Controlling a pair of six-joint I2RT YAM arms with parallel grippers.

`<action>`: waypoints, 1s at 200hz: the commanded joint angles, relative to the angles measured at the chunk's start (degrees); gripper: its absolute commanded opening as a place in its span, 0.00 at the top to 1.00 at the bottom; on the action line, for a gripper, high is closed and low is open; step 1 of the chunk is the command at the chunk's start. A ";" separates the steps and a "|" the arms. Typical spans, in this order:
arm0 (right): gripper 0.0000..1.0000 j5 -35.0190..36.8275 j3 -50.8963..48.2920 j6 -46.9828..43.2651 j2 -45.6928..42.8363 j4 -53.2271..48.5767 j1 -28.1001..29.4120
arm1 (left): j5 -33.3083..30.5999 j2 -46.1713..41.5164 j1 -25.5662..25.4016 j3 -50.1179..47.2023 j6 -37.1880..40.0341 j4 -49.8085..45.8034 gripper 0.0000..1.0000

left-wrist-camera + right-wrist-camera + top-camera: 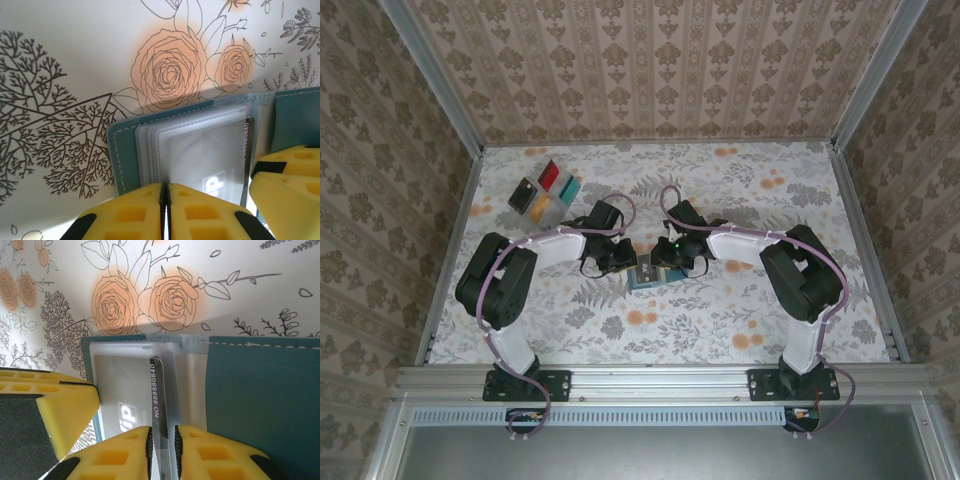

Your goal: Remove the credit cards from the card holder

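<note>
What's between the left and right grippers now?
The open card holder lies between them in the top view. The right wrist view shows its clear sleeves and a dark card between the right gripper's fingers.

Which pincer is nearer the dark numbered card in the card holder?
Right. The right pincer is closing on the dark card; the left pincer sits beside it, at the clear sleeves.

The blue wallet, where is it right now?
In the top view the card holder lies open in the middle of the table, between the left gripper and the right gripper, well away from the loose cards at the far left.
</note>
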 commanded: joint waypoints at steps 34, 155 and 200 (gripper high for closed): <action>0.78 -3.07 -2.25 -1.02 1.68 3.59 -0.67 | -1.47 1.97 -0.21 -0.09 -0.23 -2.10 0.88; 0.90 -8.90 -6.06 -0.41 -0.42 11.54 -2.64 | -0.12 2.83 -0.12 1.20 -0.24 -2.52 0.88; 0.94 -7.30 -7.87 -1.18 -2.51 11.85 -3.46 | 0.46 1.65 0.66 2.12 0.33 -3.40 0.85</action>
